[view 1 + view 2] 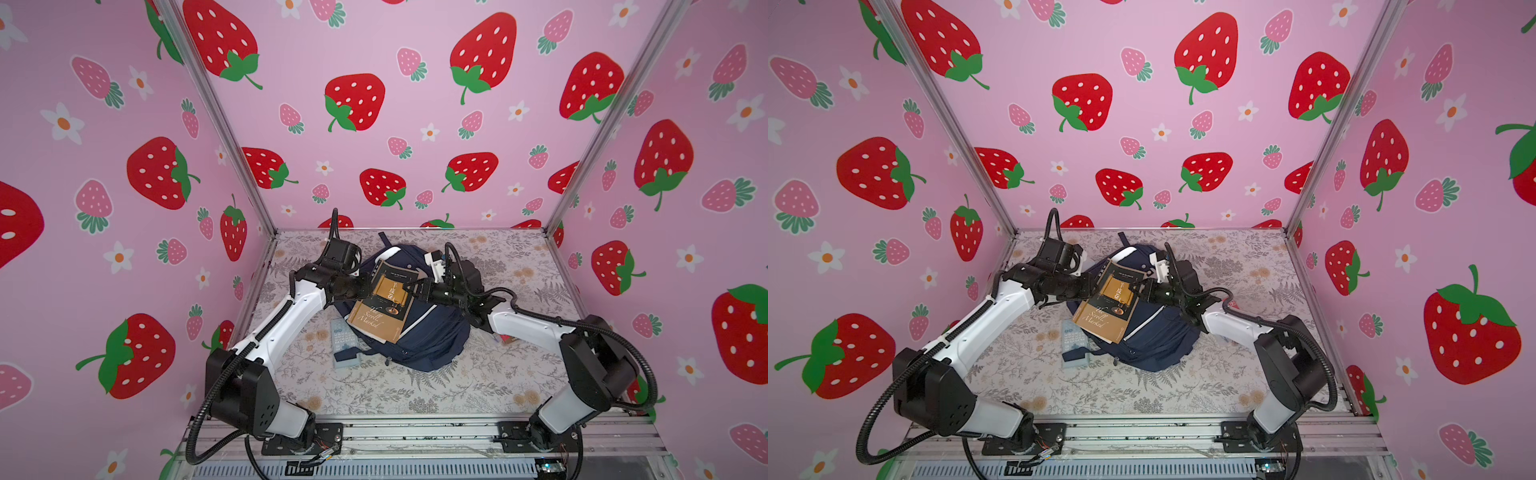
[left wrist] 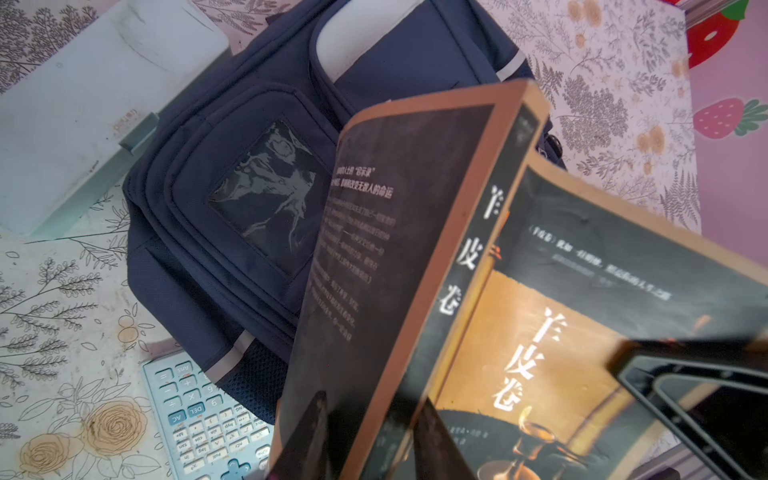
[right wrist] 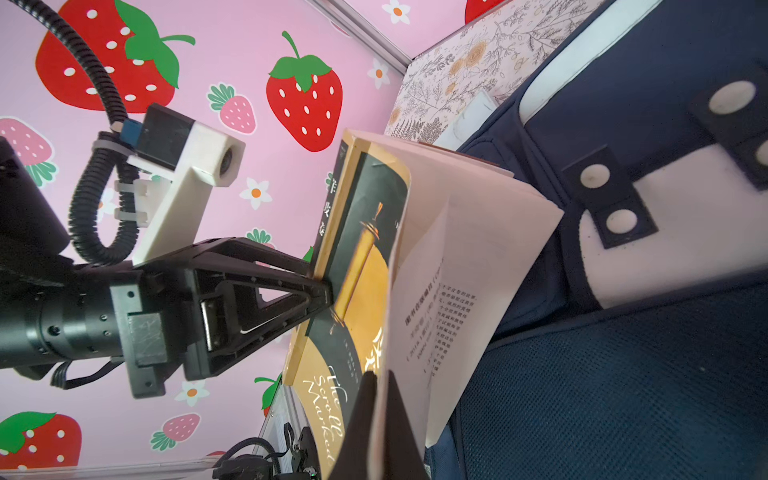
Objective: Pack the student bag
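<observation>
Working outward from the near table (image 1: 374, 386) edge, all positions taken from the student bag.

- Nearest, just off the bag's near-left corner: a pale calculator (image 1: 343, 332); farther back, beside the bag's left side, a light blue case (image 1: 349, 358); both flat on the table. The calculator touches the bag's edge.
- The student bag (image 1: 428, 340) lies flat mid-table. Its long axis runs near to far, with the dark top loop at the far end. We cannot see an open mouth from any view.
- The book (image 1: 384, 303) is held clear above the bag's left half and overhangs its left side. The book's long axis runs roughly along the bag's axis, slightly skewed (English title end toward us).
- The left tool (image 1: 368, 287) comes in from the bag's left, with its fingers straddling the book's spine edge. We cannot tell whether they are clamped on it.
- The right tool (image 1: 406, 286) comes in from the bag's right and is closed on the book's fore-edge. The right wrist view shows loose pages fanning beside its finger.

Judgement: the bag sits directly beneath the book and both tools, so neither arm is clearly nearer. The coming move turns on the far end, where we expect the opening to be. The book would have to travel away from us along the bag's axis, short edge leading. Risk: the fanned pages could catch on the fabric.
</observation>
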Available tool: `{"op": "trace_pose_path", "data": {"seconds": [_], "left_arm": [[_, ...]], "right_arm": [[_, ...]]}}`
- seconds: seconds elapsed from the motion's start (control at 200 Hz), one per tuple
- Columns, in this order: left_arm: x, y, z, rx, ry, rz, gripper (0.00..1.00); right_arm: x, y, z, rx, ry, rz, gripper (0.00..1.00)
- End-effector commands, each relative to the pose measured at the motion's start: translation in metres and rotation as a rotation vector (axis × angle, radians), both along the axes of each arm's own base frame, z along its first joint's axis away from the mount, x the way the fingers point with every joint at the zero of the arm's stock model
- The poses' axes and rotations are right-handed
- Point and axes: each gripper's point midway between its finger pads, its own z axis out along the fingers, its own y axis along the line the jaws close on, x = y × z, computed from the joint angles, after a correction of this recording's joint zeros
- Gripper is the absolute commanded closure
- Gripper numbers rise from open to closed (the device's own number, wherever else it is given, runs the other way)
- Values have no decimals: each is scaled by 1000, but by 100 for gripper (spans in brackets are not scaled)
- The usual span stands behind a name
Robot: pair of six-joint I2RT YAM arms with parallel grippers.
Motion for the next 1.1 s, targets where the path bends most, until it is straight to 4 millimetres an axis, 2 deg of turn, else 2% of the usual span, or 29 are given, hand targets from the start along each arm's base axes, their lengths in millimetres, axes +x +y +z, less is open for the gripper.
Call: {"op": "trace_pose_path", "data": {"seconds": [0.0, 0.13, 0.32, 0.465, 0.55, 0.58, 0.61, 0.64, 0.71, 0.755, 0.765, 0.785, 0.825, 0.86, 0.95, 1.096], "left_arm": [[-4, 5, -15, 24, 43, 3, 56], [-6, 7, -26, 26, 73, 1, 56], [-6, 9, -35, 26, 88, 5, 65], [-5, 14, -38, 35, 92, 11, 83], [-4, 13, -33, 30, 75, 11, 93], [-3, 13, -30, 29, 69, 12, 100], [-3, 14, -26, 27, 62, 15, 100], [-3, 14, -21, 24, 51, 20, 100], [-3, 15, -3, 11, 16, 32, 100], [-4, 16, 13, -3, -14, 46, 100], [-5, 17, 16, -5, -19, 50, 100], [-6, 17, 25, -16, -36, 60, 100], [-8, 19, 43, -43, -69, 77, 100], [-11, 18, 59, -79, -101, 88, 100], [-23, 15, 94, -216, -169, 110, 100], [-44, -4, 134, -532, -234, 95, 100]], "right_arm": [[-8, 12, -7, 26, 34, 67, 98], [-2, 23, -16, 47, 54, 89, 99], [6, 35, -26, 63, 75, 108, 99], [10, 40, -29, 65, 83, 115, 99], [10, 41, -25, 72, 81, 117, 99], [11, 42, -23, 75, 77, 117, 97], [11, 42, -20, 75, 74, 119, 93], [11, 42, -16, 75, 67, 116, 85], [14, 39, -11, 44, 55, 93, 54], [17, 35, -6, 17, 37, 73, 40], [18, 35, -5, 11, 34, 69, 30], [19, 33, -4, -5, 29, 60, 21], [21, 28, 4, -27, 9, 38, 9], [22, 24, 10, -48, -6, 23, 5], [22, 13, 30, -91, -50, -13, 2], [16, -14, 60, -138, -103, -80, 0]]}}
